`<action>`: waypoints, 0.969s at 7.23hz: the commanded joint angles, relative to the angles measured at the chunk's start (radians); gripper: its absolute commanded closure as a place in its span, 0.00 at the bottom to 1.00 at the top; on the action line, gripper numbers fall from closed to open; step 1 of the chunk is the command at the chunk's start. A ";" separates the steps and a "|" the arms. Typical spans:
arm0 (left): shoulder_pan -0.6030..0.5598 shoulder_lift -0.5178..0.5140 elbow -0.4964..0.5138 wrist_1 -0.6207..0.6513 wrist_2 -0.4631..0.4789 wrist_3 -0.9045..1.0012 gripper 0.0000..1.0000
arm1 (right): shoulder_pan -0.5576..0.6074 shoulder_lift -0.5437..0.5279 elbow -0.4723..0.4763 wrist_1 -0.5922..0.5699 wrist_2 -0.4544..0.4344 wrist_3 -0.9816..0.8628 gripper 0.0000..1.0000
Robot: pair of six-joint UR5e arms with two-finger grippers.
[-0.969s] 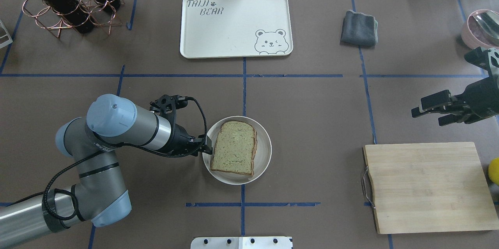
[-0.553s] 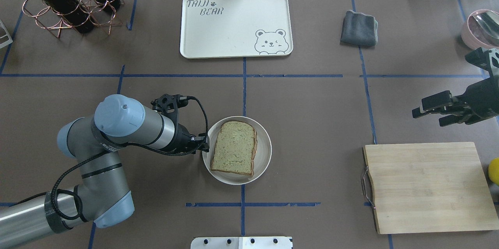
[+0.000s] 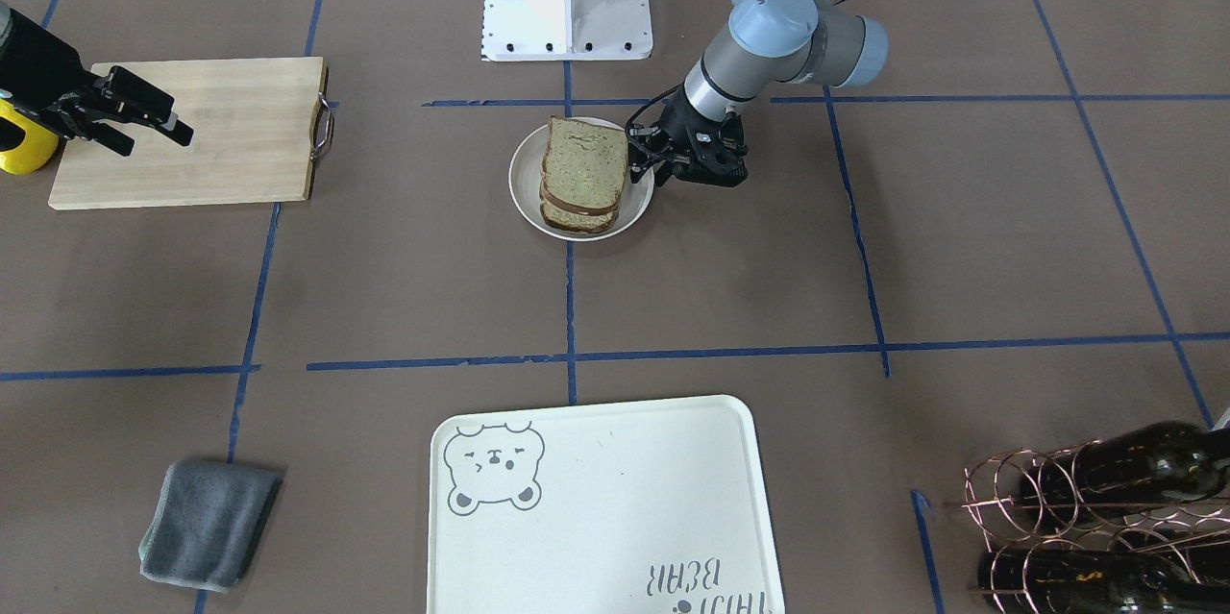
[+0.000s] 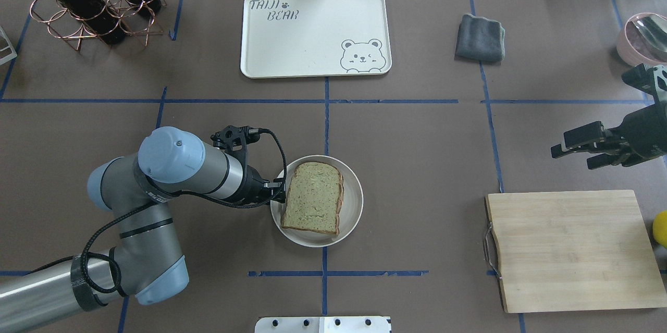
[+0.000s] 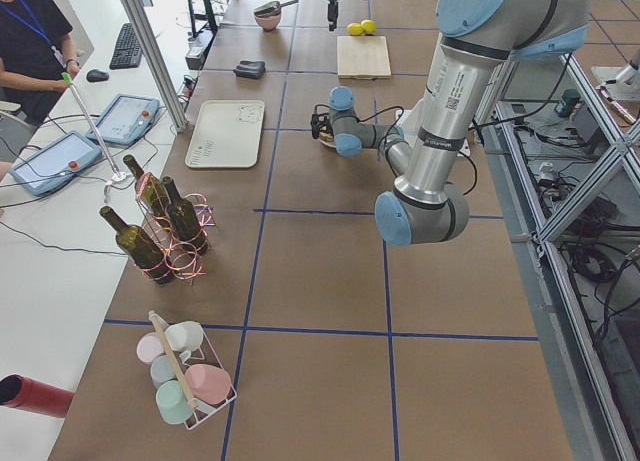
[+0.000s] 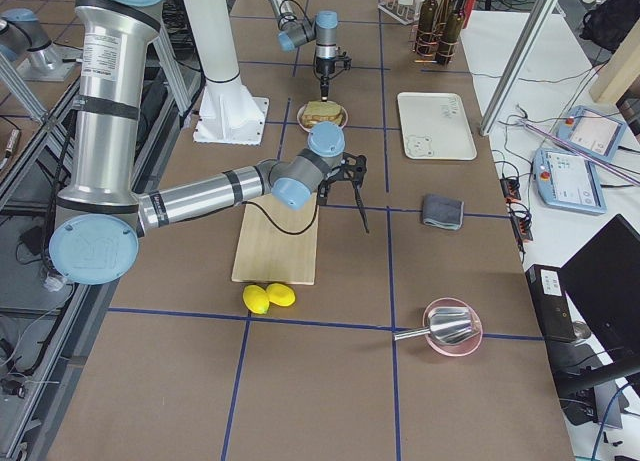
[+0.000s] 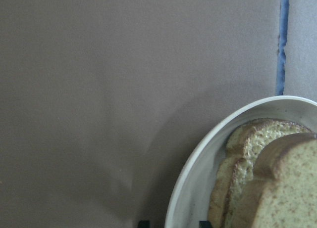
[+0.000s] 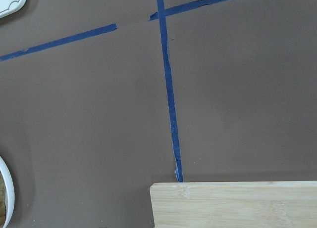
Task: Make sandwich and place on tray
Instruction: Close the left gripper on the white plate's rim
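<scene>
Jaws apart astride the rim of the small round white dish, the left gripper sits just beside the tan, dark-crusted toy bread sandwich stacked in it. The right gripper hangs spread near the light wooden cutting board; the cream-white bear-printed rectangular tray lies well apart from the dish.

The table cover looks like matt brown paper; the tray is smooth cream plastic; the bread slices look porous and spongy on a smooth white dish. The cutting board is pale, grained, matt wood; the cloth is soft grey fabric
</scene>
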 commanded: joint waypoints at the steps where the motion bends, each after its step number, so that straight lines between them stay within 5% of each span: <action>1: 0.006 0.000 0.009 0.000 0.000 0.000 0.76 | 0.000 0.000 0.001 0.000 0.004 0.001 0.00; 2: 0.006 0.000 0.009 0.000 0.000 0.002 0.99 | 0.002 0.000 0.001 0.000 0.010 0.001 0.00; 7: -0.012 0.006 -0.013 -0.097 -0.007 -0.122 1.00 | 0.028 -0.018 0.030 -0.002 0.043 0.001 0.00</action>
